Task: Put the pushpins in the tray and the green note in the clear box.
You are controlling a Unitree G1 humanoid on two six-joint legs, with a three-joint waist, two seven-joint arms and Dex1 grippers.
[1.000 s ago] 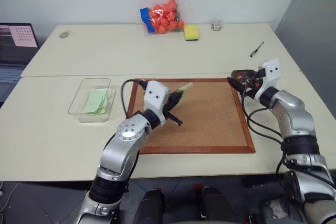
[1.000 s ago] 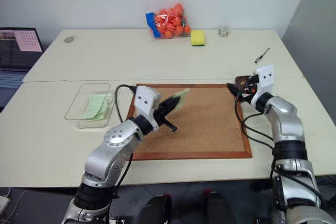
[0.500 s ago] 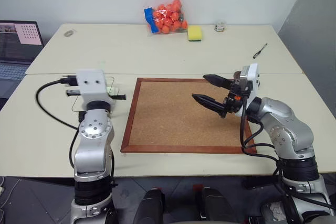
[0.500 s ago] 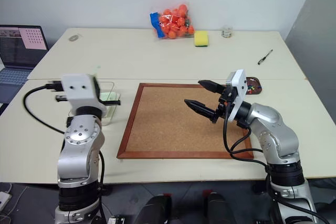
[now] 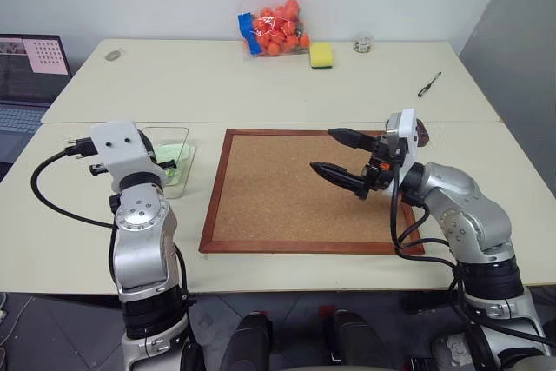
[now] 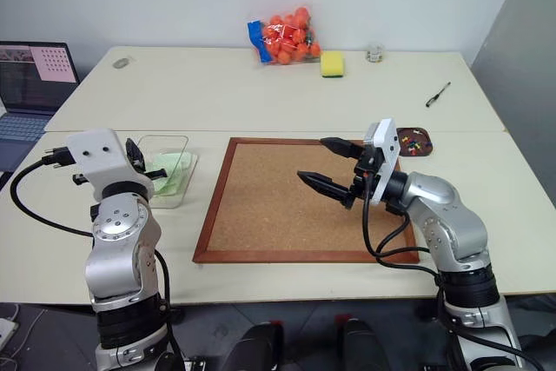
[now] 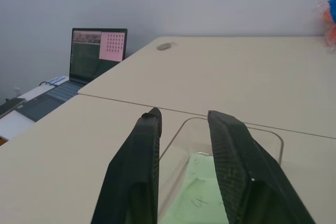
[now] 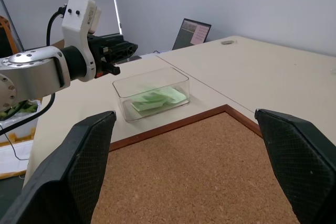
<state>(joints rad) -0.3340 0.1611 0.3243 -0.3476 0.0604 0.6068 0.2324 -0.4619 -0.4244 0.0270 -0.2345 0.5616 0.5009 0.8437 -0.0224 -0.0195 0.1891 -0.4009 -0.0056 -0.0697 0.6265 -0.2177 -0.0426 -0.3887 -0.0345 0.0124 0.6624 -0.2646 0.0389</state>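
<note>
The green note lies flat inside the clear box on the left of the table. My left gripper hovers above the table to the left of the box, open, with nothing between its fingers. My right gripper is held above the right half of the cork board, wide open and empty, pointing left. Behind its wrist sits the small brown tray, with coloured pushpins in it. In the right wrist view the box with the note is seen across the board.
The framed cork board fills the table's middle. At the back edge are a bag of orange balls, a yellow sponge and a small jar. A pen lies at the right, a laptop at the far left.
My left arm swung left from over the cork board to the clear box, and its fingers parted from the green note. My right gripper came from the tray to above the board.
</note>
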